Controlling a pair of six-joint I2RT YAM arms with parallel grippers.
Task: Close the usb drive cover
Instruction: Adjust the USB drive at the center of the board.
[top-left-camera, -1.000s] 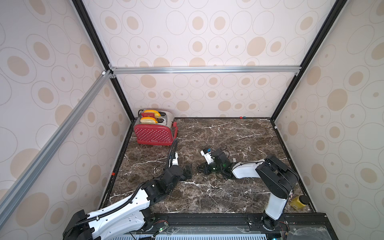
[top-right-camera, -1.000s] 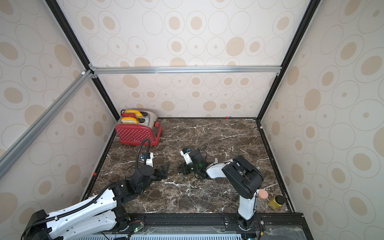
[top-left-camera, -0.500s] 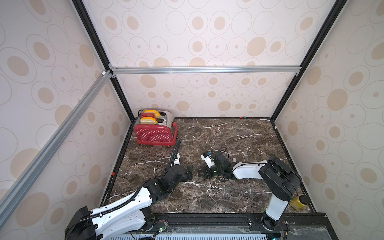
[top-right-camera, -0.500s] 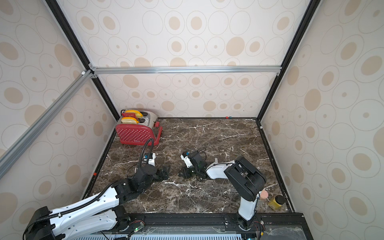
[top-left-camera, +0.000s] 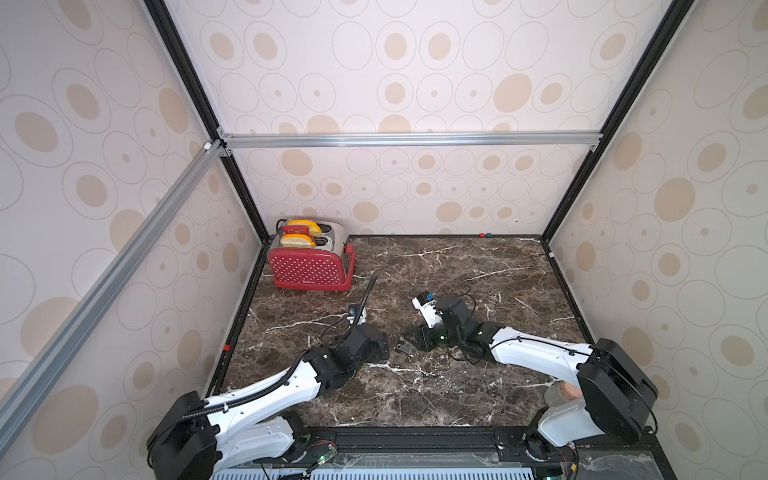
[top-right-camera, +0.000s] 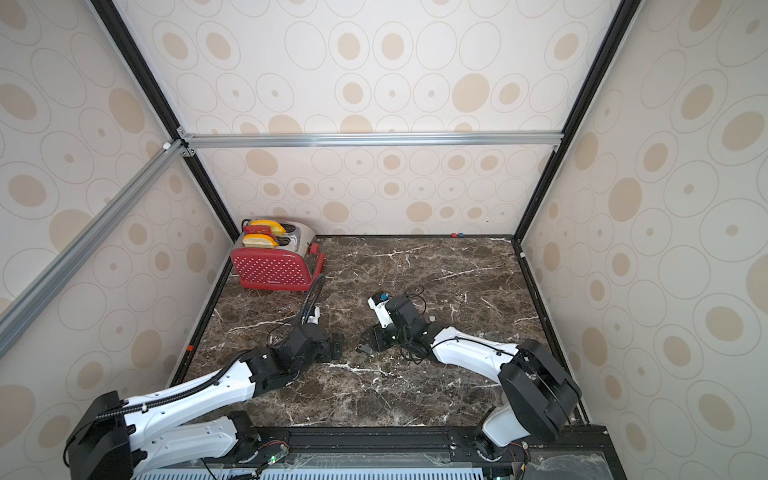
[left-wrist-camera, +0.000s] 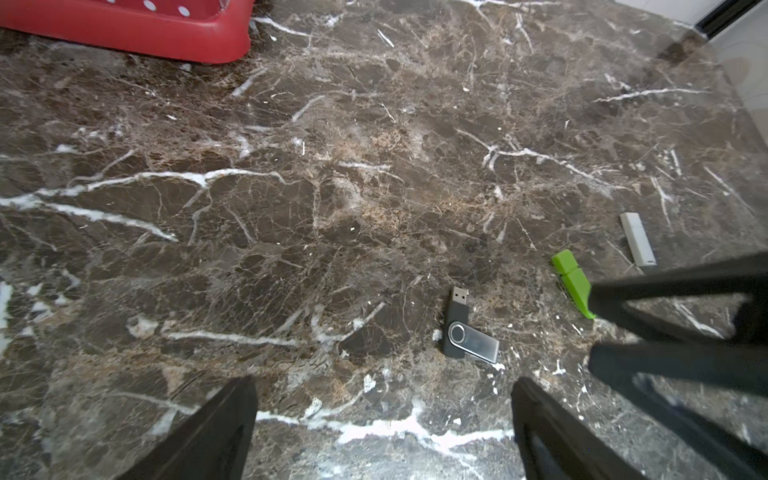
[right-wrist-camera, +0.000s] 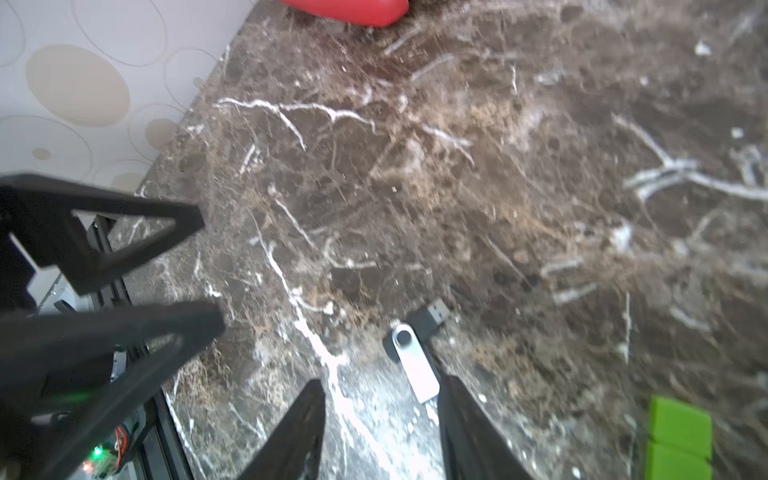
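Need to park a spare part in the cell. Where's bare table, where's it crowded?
Free: back-right table, from the red toaster to the right wall; also the front strip along the black rail. Crowded: mid-table, where left gripper and right gripper flank the swivel USB drive, green drive and white stick beside.

Glossy veined marble tabletop (left-wrist-camera: 374, 187), matt black plastic usb drive (left-wrist-camera: 457, 313), smooth brushed-metal cover (left-wrist-camera: 478, 344), glossy red toaster (top-left-camera: 309, 268)

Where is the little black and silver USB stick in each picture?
Top view: usb drive between left end effector and right end effector.
Top view: same spot.
Left wrist: near the green stick.
Right wrist: just ahead of the right end effector.
Shared landmark: red toaster.
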